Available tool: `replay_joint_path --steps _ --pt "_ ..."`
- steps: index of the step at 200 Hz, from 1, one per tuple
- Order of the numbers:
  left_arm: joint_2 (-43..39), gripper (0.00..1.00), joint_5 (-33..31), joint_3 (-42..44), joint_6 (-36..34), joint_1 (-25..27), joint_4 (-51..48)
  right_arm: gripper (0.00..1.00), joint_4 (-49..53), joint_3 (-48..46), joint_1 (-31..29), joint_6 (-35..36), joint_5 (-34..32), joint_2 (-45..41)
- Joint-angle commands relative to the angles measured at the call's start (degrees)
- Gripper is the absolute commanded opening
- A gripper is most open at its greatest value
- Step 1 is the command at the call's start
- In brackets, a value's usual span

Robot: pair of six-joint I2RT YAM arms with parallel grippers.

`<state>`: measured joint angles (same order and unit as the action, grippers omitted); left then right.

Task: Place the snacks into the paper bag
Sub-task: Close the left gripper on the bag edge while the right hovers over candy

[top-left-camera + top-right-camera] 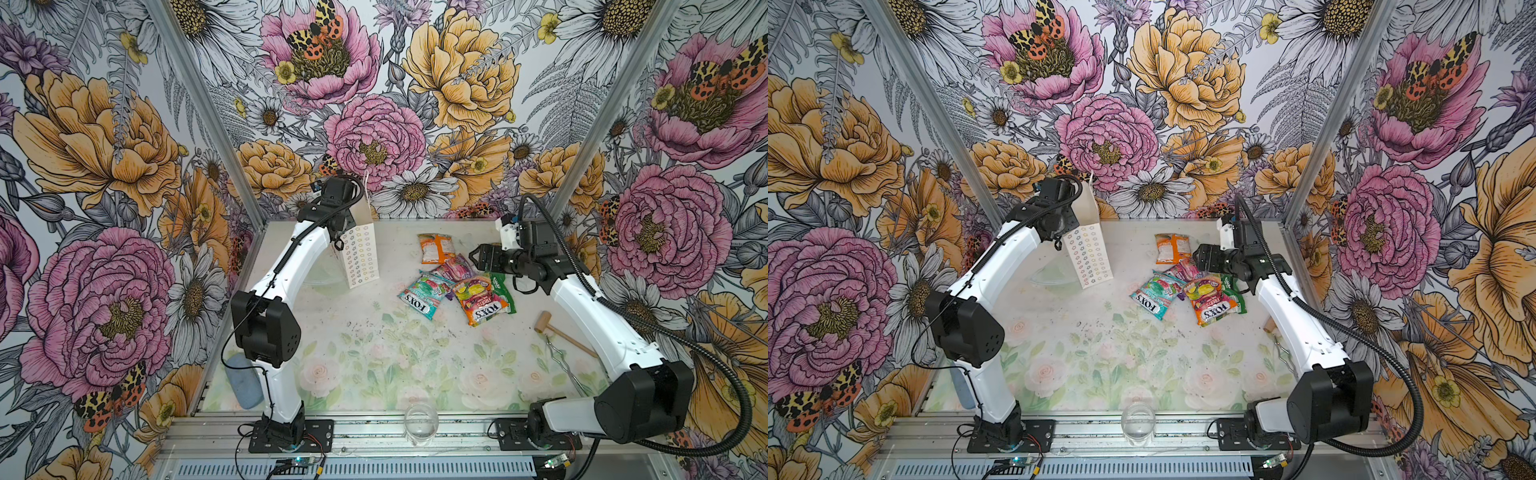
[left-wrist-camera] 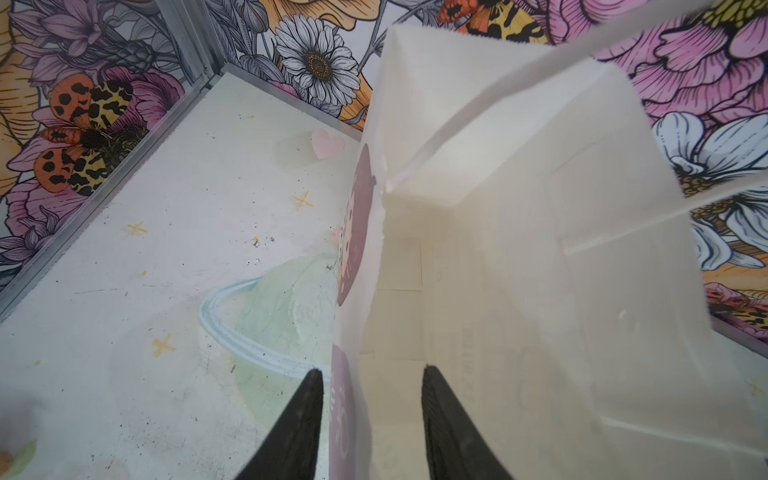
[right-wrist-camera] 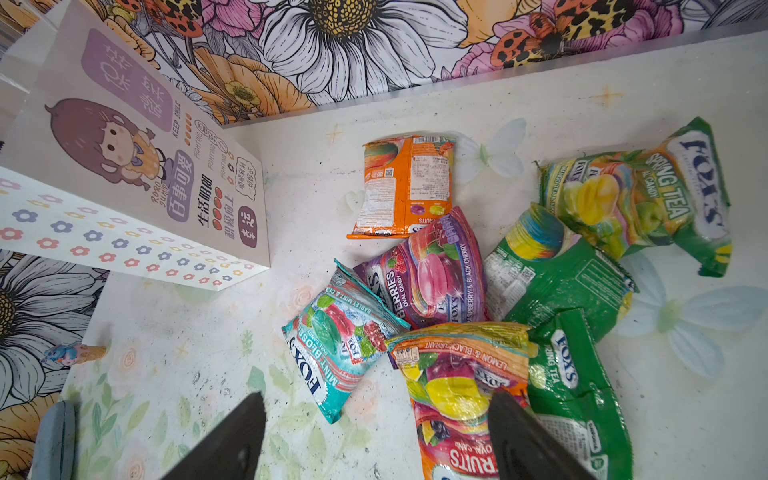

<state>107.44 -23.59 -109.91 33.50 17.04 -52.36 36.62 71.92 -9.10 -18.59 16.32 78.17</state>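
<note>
The white paper bag (image 1: 361, 257) (image 2: 519, 208) stands upright at the back left of the table, its mouth open. My left gripper (image 2: 372, 370) hangs over its rim, jaws apart: one finger outside the bag's wall, the other inside, neither pressing the paper. The snacks lie in a loose pile to the right: an orange packet (image 1: 436, 248), a purple one (image 3: 432, 270), a teal one (image 1: 424, 293), an orange fruit packet (image 3: 461, 386) and green ones (image 3: 552, 278). My right gripper (image 1: 473, 254) (image 3: 376, 399) hovers open high above the pile, holding nothing.
A clear glass (image 1: 421, 419) stands at the table's front edge. A wooden mallet (image 1: 548, 326) and a twisted metal tool (image 1: 561, 361) lie under the right arm. A blue-grey pad (image 1: 245, 382) sits at the front left. Walls close in on three sides.
</note>
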Motion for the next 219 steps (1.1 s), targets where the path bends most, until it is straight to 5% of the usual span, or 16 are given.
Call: replay_joint_path --steps 1,219 --pt "-2.6 0.40 -1.0 1.1 -0.3 -0.8 0.2 0.85 -1.4 0.3 -0.3 -0.6 0.2 -0.1" --pt "-4.6 0.46 0.0 2.1 0.0 -1.3 0.4 0.84 -1.5 -0.8 -0.4 -0.9 0.4 -1.1"
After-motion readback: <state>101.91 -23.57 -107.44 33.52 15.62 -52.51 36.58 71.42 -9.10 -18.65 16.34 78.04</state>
